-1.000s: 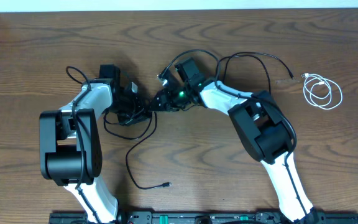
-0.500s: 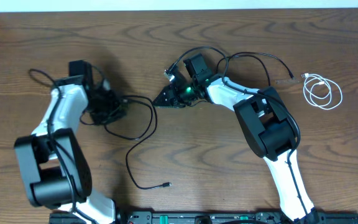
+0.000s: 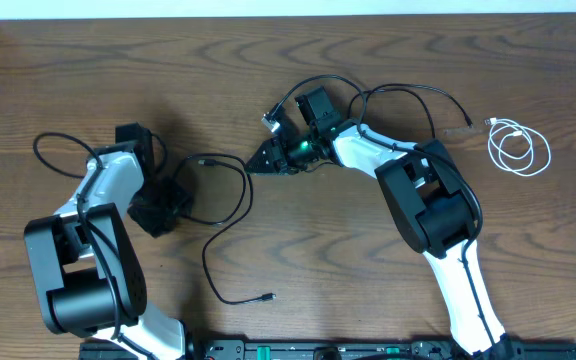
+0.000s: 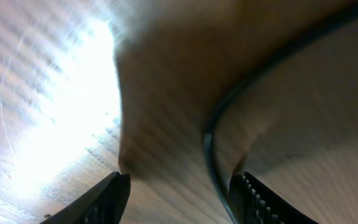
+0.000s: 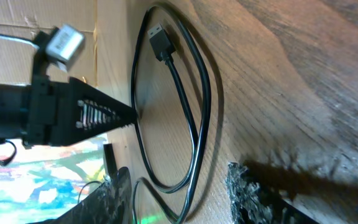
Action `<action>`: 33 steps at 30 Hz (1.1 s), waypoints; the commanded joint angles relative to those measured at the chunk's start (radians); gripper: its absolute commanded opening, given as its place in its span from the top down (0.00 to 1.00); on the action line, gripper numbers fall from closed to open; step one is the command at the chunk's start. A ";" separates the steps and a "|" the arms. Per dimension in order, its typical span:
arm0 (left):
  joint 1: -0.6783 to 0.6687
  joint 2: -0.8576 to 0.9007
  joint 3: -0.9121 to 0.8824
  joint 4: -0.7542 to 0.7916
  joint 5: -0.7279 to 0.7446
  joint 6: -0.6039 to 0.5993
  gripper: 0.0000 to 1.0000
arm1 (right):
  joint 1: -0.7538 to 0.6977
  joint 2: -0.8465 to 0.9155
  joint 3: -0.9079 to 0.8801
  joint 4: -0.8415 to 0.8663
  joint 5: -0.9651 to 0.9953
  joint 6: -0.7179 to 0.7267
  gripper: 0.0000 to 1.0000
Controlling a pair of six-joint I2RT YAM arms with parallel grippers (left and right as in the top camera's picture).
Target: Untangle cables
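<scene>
Left end effector now open, withdrawn.

Overhead top-down, far; wrist cams low, close, sharing its black cable.

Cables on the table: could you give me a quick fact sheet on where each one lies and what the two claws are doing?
surface: wooden table
white cable: coiled alone at far right
first black cable: loose curve between the arms, plug near the front edge
second black cable: arcs behind the right arm
left gripper: open, black cable lying between its fingers, not pinched
right gripper: open, holding nothing
</scene>
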 commanded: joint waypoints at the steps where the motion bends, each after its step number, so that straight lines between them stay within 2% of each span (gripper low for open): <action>1: -0.002 0.000 -0.049 0.033 0.020 -0.104 0.46 | 0.008 0.071 -0.034 -0.032 0.106 -0.018 0.49; 6: -0.002 0.000 -0.109 0.111 0.113 -0.104 0.58 | 0.008 0.071 -0.034 -0.072 0.106 -0.018 0.46; 13: -0.002 0.000 -0.140 0.151 0.143 -0.104 0.58 | 0.008 0.071 -0.034 -0.079 0.106 -0.018 0.44; 21: -0.031 0.000 -0.151 0.148 0.146 -0.104 0.65 | 0.008 0.071 -0.034 -0.080 0.106 -0.018 0.42; 23: -0.042 0.000 -0.159 0.150 0.146 -0.104 0.70 | 0.008 0.071 -0.034 -0.081 0.106 -0.018 0.41; 27: -0.070 0.000 -0.177 0.160 0.146 -0.103 0.92 | 0.008 0.071 -0.034 -0.089 0.106 -0.018 0.39; 31: -0.069 0.000 -0.177 0.209 0.176 -0.103 0.92 | 0.008 0.071 -0.034 -0.115 0.110 -0.019 0.38; 33: -0.069 -0.001 -0.177 0.247 0.264 -0.103 0.93 | 0.005 0.071 -0.034 -0.123 0.110 -0.045 0.36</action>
